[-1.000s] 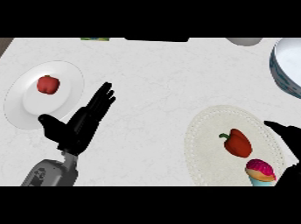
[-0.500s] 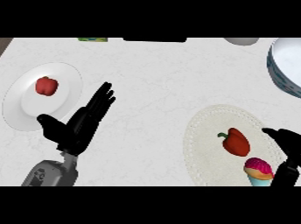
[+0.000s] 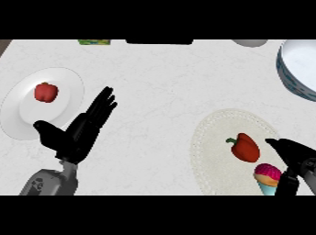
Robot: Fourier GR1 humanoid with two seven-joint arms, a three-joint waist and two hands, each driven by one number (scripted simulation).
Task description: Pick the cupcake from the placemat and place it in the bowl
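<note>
My right hand point(image 3: 303, 166) hangs open, fingers spread just beside the cupcake point(image 3: 267, 177) on the placemat point(image 3: 218, 137) — it looks light and soft on top, I judge — so I'd grip its wrapper base.

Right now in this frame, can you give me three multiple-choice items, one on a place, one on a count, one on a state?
1. Where is the cupcake?
A. on the placemat, beside a red pepper
B. in the bowl
C. on the white plate

2. How many red peppers show?
A. one
B. two
C. four

3. How is the left hand?
A. curled round a pepper
B. open, holding nothing
C. inside the bowl

Key: 1 A, it sits at the mat's lower right; 2 B, one on the plate, one on the mat; 3 B, its fingers are straight over the counter.
</note>
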